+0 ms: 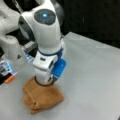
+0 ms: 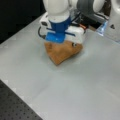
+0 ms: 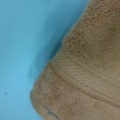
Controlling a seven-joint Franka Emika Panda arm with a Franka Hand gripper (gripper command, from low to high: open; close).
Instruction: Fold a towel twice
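The orange-brown towel (image 1: 43,96) lies on the grey table as a compact bundle, with stacked layers showing at its front-left edge in a front view. In both front views my gripper (image 1: 46,80) is pointing straight down over the towel's back part, and its fingers are hidden by the white and blue hand (image 2: 61,37). The towel (image 2: 62,53) sticks out from under the hand as a pointed corner. The wrist view sits very close to the towel (image 3: 90,75), showing a woven border band and a rounded folded corner, with no fingers in sight.
The grey table (image 1: 92,75) spreads wide to a front view's right. A small orange item (image 1: 9,79) and the white robot base (image 1: 10,47) stand at the left. A black perforated board (image 2: 15,107) lies beyond the table's edge. Gear crowds the far corner (image 2: 100,15).
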